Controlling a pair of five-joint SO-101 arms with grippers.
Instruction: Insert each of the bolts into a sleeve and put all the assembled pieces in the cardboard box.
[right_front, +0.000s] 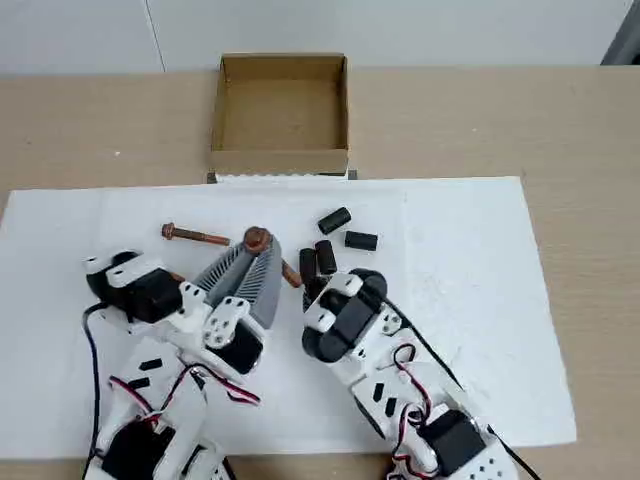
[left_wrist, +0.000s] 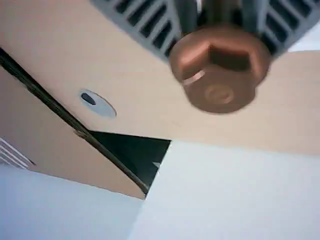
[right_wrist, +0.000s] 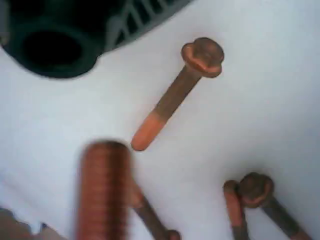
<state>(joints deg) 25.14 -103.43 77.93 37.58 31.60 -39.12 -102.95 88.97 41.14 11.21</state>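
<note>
My left gripper (right_front: 257, 247) is shut on a copper bolt (right_front: 256, 238), its hex head (left_wrist: 220, 75) sticking out between the grey fingers (left_wrist: 135, 17). Its shank (right_front: 290, 272) slants toward my right gripper (right_front: 312, 285), which is shut on a black sleeve (right_wrist: 50, 47) with the bore facing the camera. The held bolt's threaded end (right_wrist: 102, 190) hangs just beside that sleeve, outside it. Another bolt (right_front: 195, 235) lies on the white sheet. The cardboard box (right_front: 280, 150) stands open at the back.
Loose black sleeves (right_front: 334, 219) (right_front: 361, 240) (right_front: 326, 256) lie on the white sheet (right_front: 480, 300) just beyond the right gripper. More bolts (right_wrist: 177, 92) (right_wrist: 250, 200) lie on the sheet below the right wrist. The sheet's far right part is bare.
</note>
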